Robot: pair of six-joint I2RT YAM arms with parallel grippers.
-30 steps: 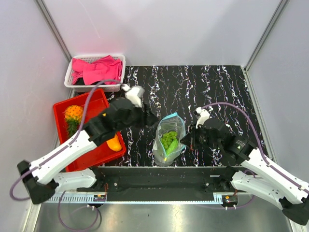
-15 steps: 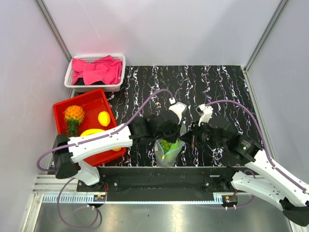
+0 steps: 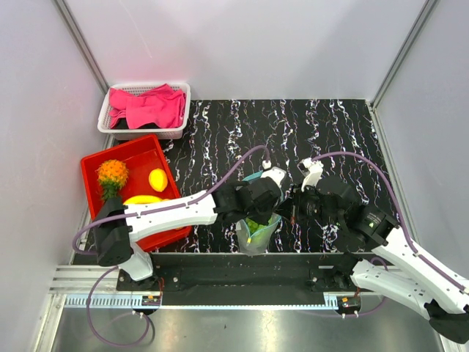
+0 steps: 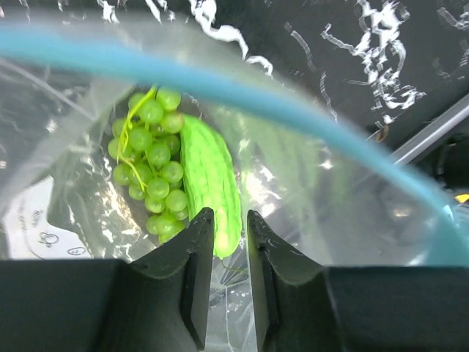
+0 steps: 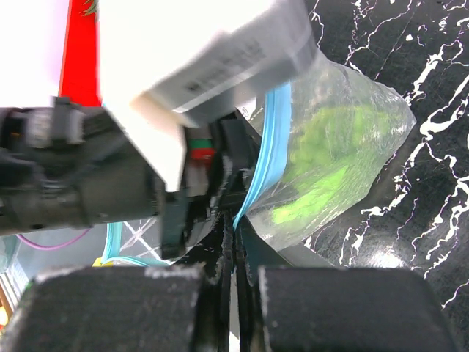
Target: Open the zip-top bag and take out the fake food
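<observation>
Zip-top bag (image 3: 256, 229) stands open-mouthed at the near edge of the bench (image 3: 330, 125). Right hand (image 5: 234, 226) pinches its blue zip strip (image 5: 265, 139). Left hand (image 4: 223, 229), fingers narrowly apart and gripping nothing, sits in the mouth above green grapes (image 4: 150, 158) and a green vegetable (image 4: 209, 183). Farther left, a red bin (image 3: 139, 156) holds an orange fruit (image 3: 112, 172) and yellow pieces (image 3: 157, 179).

The left gripper (image 4: 229, 217), a second ago left of the zip-top bag (image 3: 253, 236), now points down into its mouth — directly above it.
</observation>
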